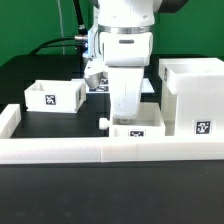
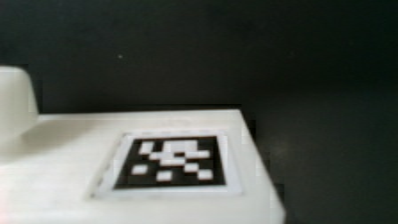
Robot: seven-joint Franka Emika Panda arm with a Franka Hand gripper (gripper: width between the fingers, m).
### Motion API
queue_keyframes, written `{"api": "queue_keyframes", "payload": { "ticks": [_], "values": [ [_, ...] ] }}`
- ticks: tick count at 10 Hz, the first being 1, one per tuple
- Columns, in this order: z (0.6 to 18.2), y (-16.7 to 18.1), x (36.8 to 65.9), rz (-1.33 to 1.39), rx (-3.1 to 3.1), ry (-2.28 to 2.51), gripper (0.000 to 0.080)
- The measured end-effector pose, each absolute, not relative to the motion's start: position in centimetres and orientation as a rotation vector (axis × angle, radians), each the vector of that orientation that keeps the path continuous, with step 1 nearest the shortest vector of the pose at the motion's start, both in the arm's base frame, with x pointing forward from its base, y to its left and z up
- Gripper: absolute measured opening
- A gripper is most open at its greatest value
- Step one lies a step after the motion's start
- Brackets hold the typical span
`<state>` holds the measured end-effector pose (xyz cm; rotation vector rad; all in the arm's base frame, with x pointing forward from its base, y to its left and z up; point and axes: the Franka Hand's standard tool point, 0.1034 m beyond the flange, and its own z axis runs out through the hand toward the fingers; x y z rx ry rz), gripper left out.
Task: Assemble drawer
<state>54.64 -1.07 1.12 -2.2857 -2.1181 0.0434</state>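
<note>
The gripper (image 1: 127, 116) is hanging straight down from the arm's white wrist, with its lower end reaching to the top edge of the small front tray (image 1: 120, 133). Its fingertips are sitting behind that tray's rim in the exterior view and are not showing clearly in the wrist view, so I cannot tell whether the jaws are apart, together, or pinching anything.

The wrist camera is looking down on a white tagged face (image 2: 71, 150) that is filling the lower part of its picture, with a black-and-white square tag (image 2: 173, 163) lying blurred on it and black table (image 2: 267, 60) showing beyond. A pale rounded shape (image 2: 15, 100) is poking in at one edge; what it is cannot be told.

In the exterior view the front tray is sitting just behind the long low border wall (image 1: 60, 152), touching or nearly touching it, with its tag (image 1: 137, 133) facing the camera. The tall boxy housing (image 1: 190, 90) is standing upright just beside this tray on the exterior view's right, open at the top, and is carrying a tag (image 1: 203, 127) low on its front. The second open-topped tray (image 1: 65, 92) is resting well apart on the exterior view's left, farther back on the black table (image 1: 25, 70), and is showing its own tag (image 1: 48, 99).
</note>
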Motion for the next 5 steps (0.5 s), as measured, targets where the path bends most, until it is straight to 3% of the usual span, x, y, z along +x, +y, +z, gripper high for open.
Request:
{"api": "queue_keyframes", "payload": {
  "ticks": [5],
  "values": [
    [1.34, -0.43, 54.76, 0.053, -2.296, -2.092, 0.0041]
  ]
}}
